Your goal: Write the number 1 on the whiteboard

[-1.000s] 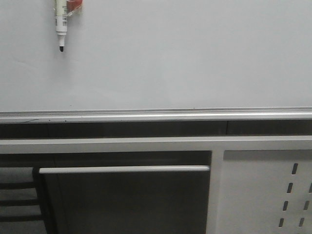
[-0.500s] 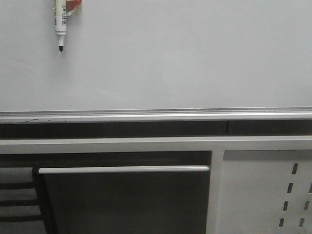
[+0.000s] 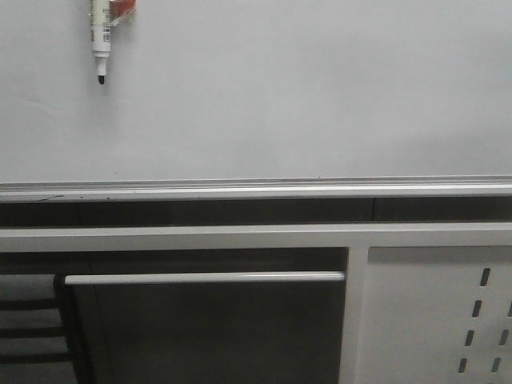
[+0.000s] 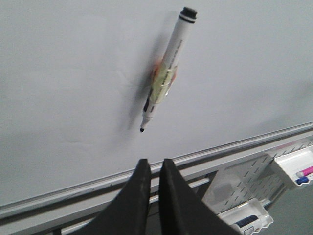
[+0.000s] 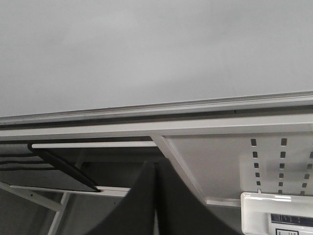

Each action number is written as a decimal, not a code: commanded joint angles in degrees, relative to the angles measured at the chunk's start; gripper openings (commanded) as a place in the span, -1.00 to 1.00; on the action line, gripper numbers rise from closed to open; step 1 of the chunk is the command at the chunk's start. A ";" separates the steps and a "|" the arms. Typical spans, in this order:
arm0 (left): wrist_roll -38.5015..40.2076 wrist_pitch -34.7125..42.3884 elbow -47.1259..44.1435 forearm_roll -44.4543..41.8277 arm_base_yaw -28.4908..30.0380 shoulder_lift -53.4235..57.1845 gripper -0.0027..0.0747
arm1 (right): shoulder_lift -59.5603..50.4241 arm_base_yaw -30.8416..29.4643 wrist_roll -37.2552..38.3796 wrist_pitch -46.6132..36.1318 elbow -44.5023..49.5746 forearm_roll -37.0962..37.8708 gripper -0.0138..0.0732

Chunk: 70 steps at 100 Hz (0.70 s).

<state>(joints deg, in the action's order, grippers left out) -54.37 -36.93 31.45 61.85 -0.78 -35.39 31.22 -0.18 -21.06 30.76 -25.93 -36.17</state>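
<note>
A marker (image 4: 164, 78) clings tip-down high on the blank whiteboard (image 3: 304, 96), stored within reach; no number 1 is visible. Left fingers (image 4: 151, 183) nearly closed, right fingers (image 5: 155, 196) closed, both empty.

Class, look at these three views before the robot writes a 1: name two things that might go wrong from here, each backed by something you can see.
1. The white marker pen with black tip hangs on the pale grey-white glossy whiteboard, held by neither arm; the left pincer looks nearly shut below it and may knock it off.
2. No stroke shows yet; the right pincer looks shut and carries nothing.
</note>
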 commanded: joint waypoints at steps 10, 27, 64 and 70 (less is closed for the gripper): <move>-11.54 -1.17 2.23 16.22 0.04 -6.41 -0.22 | 0.57 -0.37 -2.99 -1.70 -2.62 -2.07 -0.78; -13.48 -4.56 3.90 18.27 -0.08 -12.89 0.03 | 0.57 -0.37 -4.42 0.19 -2.62 -2.71 -0.74; -21.64 8.79 8.28 22.78 -13.86 -20.74 0.01 | 0.80 -0.37 -4.42 -0.89 -2.62 -4.12 0.20; -22.26 14.13 8.75 22.61 -17.47 -21.53 0.01 | 0.80 -0.37 -4.42 -0.89 -2.62 -4.12 0.20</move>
<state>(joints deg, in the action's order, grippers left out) -75.33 -29.44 37.60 81.36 -14.02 -56.57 31.43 -0.18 -24.83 33.28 -26.28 -38.66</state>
